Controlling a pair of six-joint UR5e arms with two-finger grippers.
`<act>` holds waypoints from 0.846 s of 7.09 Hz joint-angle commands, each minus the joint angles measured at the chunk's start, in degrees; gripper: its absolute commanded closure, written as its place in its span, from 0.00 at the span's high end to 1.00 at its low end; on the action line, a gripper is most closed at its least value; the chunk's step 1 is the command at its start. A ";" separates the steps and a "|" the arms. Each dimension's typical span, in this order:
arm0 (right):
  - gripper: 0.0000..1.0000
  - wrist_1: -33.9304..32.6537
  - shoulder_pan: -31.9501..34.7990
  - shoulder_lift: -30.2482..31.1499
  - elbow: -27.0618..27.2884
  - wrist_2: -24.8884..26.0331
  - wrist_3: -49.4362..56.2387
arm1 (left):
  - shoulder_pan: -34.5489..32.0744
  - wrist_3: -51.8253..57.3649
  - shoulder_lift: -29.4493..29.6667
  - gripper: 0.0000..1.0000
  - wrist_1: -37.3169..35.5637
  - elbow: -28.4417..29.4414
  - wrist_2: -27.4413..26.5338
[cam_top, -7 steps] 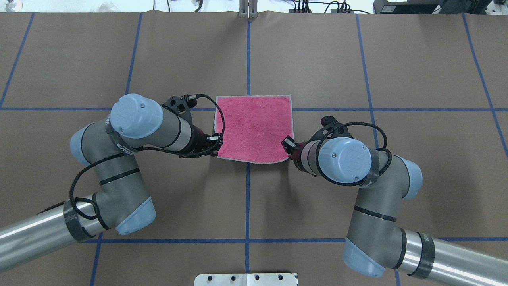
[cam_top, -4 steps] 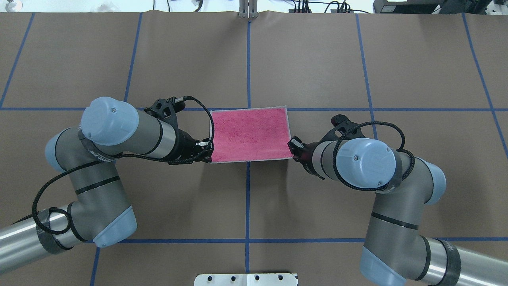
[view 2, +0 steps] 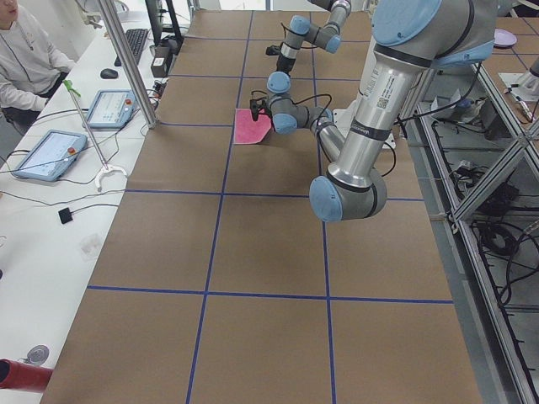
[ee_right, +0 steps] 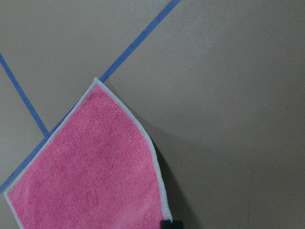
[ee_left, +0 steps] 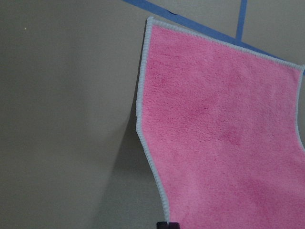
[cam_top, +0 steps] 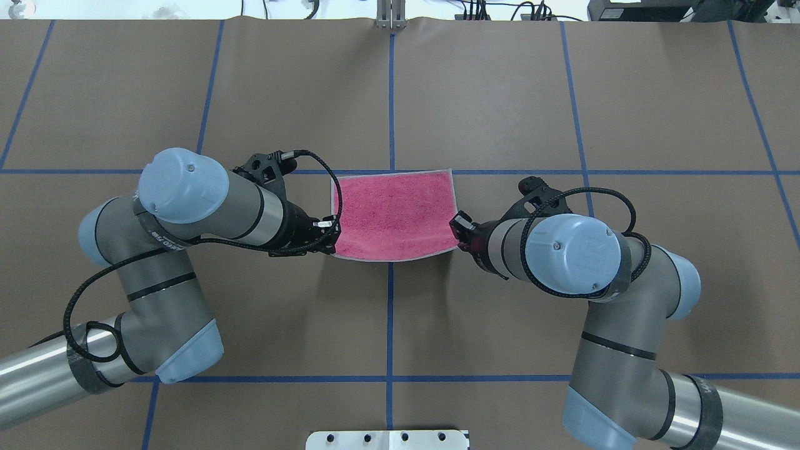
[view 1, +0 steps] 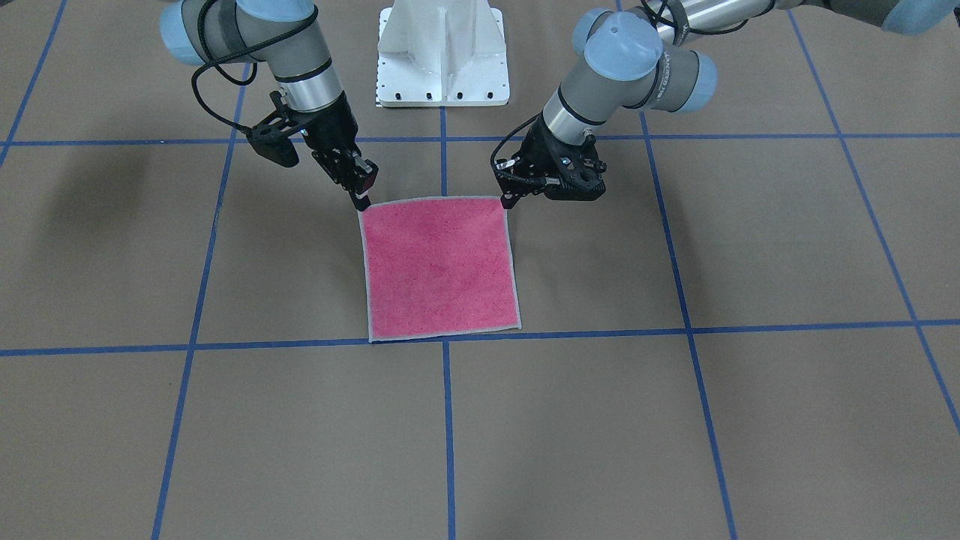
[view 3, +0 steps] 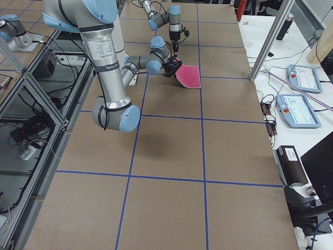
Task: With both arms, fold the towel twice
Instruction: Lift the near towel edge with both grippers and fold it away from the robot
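Observation:
The towel [cam_top: 394, 212] lies pink face up at the middle of the brown table, with light grey edging. Its far edge rests on the table along a blue tape line. Its near edge is lifted and sags slightly between the two grippers. My left gripper [cam_top: 331, 244] is shut on the near left corner and my right gripper [cam_top: 458, 229] is shut on the near right corner. In the front-facing view the towel [view 1: 441, 270] slopes up to the right gripper [view 1: 362, 201] and left gripper [view 1: 508, 199]. Both wrist views show pink cloth [ee_left: 224, 143] [ee_right: 95, 171] running down from the fingertips to the table.
Blue tape lines [cam_top: 390, 94] grid the brown table. The white pedestal [view 1: 442, 52] stands behind the towel on the robot's side. A side bench with tablets [view 2: 42, 156], a metal post [view 2: 126, 59] and a seated person [view 2: 25, 50] runs along the far edge.
Both arms pulled the towel's near corners up, dragging the far edge closer to the robot. The cloth went taut, then the grippers eased inward and the near edge now bows.

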State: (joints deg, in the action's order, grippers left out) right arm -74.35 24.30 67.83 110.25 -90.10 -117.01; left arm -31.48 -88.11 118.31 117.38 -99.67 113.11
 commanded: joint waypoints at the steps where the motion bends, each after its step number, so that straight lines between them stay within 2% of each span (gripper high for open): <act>1: 0.00 0.17 1.45 -1.12 -2.04 0.18 0.73 | -1.73 0.04 1.48 0.00 -0.04 2.18 -0.08; 4: 0.00 -0.01 3.38 -3.15 -4.52 0.18 0.73 | -4.11 0.22 5.70 0.00 -0.04 7.98 0.00; 6: 0.00 0.52 4.52 -3.67 -6.70 0.27 1.43 | -4.99 0.31 6.50 0.00 0.22 10.36 -0.08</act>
State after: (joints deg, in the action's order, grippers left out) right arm -74.10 28.04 64.55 104.82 -89.85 -116.07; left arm -35.92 -87.83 124.26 117.44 -90.77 113.06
